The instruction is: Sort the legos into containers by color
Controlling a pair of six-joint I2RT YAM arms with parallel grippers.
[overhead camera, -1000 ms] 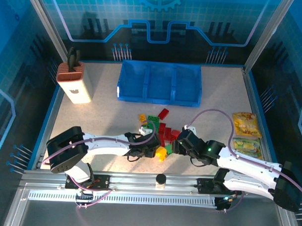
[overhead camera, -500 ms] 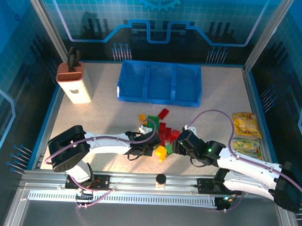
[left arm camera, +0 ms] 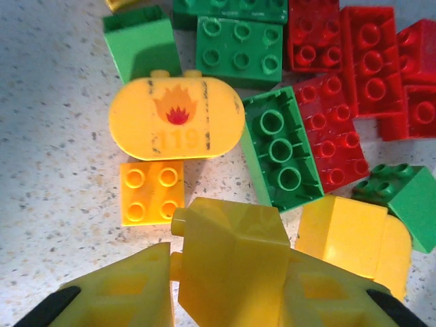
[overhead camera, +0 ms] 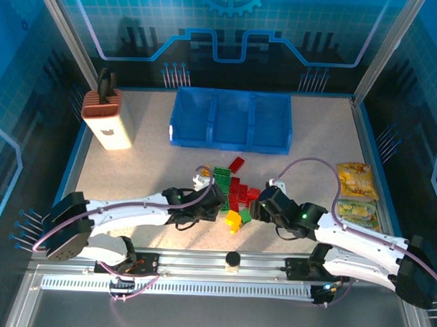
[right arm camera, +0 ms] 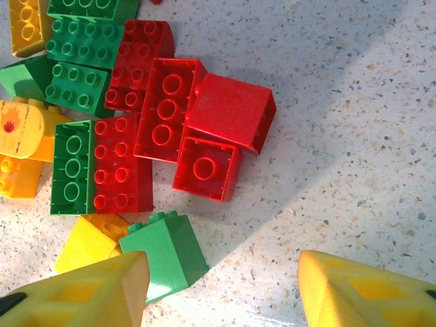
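Left arm has lifted, a yellow brick (left arm camera: 228, 248) pinched in its end effector (left arm camera: 228, 283).

Its elbow has dropped toward the near left corner of the speckled worktop (overhead camera: 146, 168). The carry is likely starting, since the lego pile (overhead camera: 235, 191) sits unsorted near the middle. The blue three-compartment bin (overhead camera: 230, 144) waits by the far edge. The right end effector (right arm camera: 221, 293) is spread beside a green brick (right arm camera: 163, 255). Blue-lit panels wall the cell.

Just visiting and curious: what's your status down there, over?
Left gripper shut on yellow lego. Right gripper open beside the lego pile. Bin compartments look empty. Path to bin clear.
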